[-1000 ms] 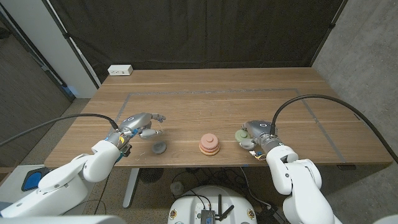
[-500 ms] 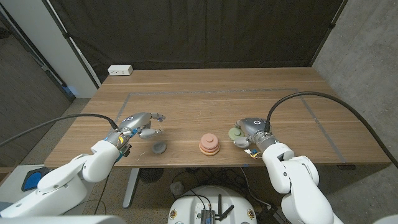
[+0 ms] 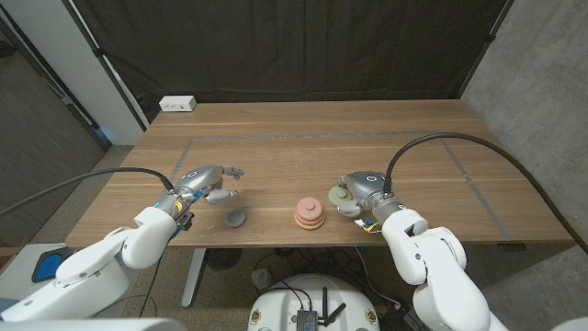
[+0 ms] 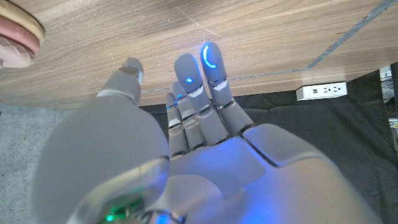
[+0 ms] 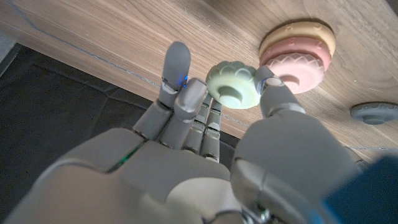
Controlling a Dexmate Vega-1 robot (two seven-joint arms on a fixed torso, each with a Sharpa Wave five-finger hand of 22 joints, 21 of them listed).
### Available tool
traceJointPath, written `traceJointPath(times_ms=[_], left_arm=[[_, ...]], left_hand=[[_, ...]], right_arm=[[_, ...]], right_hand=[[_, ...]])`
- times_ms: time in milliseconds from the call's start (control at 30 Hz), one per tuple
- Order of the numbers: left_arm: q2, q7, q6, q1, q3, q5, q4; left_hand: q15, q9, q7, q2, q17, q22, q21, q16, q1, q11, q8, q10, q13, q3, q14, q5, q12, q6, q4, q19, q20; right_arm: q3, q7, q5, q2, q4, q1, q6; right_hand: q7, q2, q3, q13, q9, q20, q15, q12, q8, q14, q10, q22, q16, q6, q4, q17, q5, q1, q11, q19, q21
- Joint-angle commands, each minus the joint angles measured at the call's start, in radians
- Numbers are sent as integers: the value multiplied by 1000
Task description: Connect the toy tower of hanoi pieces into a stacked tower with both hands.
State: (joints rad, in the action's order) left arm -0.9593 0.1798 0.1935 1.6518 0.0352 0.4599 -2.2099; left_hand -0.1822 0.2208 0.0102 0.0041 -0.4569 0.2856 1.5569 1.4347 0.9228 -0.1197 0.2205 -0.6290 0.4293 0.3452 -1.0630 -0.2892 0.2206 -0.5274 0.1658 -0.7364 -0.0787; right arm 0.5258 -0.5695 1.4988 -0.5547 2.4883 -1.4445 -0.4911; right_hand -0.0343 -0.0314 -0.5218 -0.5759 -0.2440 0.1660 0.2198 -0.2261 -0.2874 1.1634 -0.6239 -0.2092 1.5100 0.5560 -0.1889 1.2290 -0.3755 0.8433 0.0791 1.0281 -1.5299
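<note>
Two hands are over the near table [image 3: 303,147]: your right hand [image 3: 360,190] pinches the green piece [image 3: 337,196] just right of the three-piece stack [image 3: 310,212]; your left hand [image 3: 207,184] hovers with fingers apart, one grey piece [image 3: 236,218] beside it by the near edge

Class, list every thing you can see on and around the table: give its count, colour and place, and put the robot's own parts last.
Stacked tower: one, pink pieces on a tan base, near front edge, middle of the table.
Green piece: one, pale green, held just right of the tower.
Grey piece: one, grey, lying on the table left of the tower.
Wooden table: one, brown.
Power strip: one, white, far left corner.
Black curtain: one, behind the table.
Left hand: grey, fingers apart, above the table beside the grey piece.
Right hand: grey, pinches the green piece.
</note>
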Motion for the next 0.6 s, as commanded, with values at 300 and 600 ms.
traceJointPath(times_ms=[300, 600], left_arm=[[6, 0, -9, -4, 1, 0, 5], [9, 3, -9, 0, 1, 0, 6]], left_hand=[[-37, 5, 3, 3, -2, 2, -3, -1, 0, -3, -4, -8, 2, 8, -9, -1, -4, -8, -2, -7, -129], [-37, 5, 1, 3, -4, 3, -2, 1, -1, -4, -5, -11, 3, 10, -11, -1, -4, -9, -2, -6, -129]], right_arm=[[44, -12, -41, -15, -13, 77, 63], [64, -26, -67, -21, -26, 117, 86]], right_hand=[[-8, 56, -33, -41, -4, 55, -2, -4, -4, 11, -51, -2, 9, 15, 23, 1, -6, 62, 38, 11, 3], [-7, 56, -36, -45, -4, 55, -2, -2, -4, 11, -50, -1, 11, 17, 24, 1, -8, 63, 37, 10, 6]])
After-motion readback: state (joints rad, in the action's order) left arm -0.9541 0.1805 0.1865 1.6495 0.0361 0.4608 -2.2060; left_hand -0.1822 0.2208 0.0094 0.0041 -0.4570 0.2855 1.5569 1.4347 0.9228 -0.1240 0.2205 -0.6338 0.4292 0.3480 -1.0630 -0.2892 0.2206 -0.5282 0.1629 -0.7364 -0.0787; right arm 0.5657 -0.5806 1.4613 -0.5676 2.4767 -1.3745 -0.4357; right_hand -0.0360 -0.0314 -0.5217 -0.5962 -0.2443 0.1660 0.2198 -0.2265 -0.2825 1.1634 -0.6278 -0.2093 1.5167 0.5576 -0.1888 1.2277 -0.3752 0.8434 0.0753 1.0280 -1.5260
